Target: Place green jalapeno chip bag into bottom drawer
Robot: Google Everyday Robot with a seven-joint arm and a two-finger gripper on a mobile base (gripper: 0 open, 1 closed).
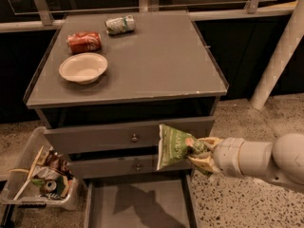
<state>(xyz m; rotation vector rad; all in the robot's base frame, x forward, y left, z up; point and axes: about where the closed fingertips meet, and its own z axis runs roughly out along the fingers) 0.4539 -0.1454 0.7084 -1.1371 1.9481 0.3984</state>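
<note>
Gripper (199, 152) with bag (173, 147) — before knobbed drawers (95, 137)

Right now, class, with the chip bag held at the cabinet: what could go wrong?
1. The gripper, before the drawer fronts, has its jaws shut on just one edge of the green jalapeno chip bag; it might slip.
2. The bag hangs near the right wall of the bottom drawer; released here, it could catch there or miss.

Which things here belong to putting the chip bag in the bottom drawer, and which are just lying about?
Job: green jalapeno chip bag, gripped by the pincer in front of the cabinet; open bottom drawer.
Lying about: red soda can, crushed can, bowl, trash bin.
</note>
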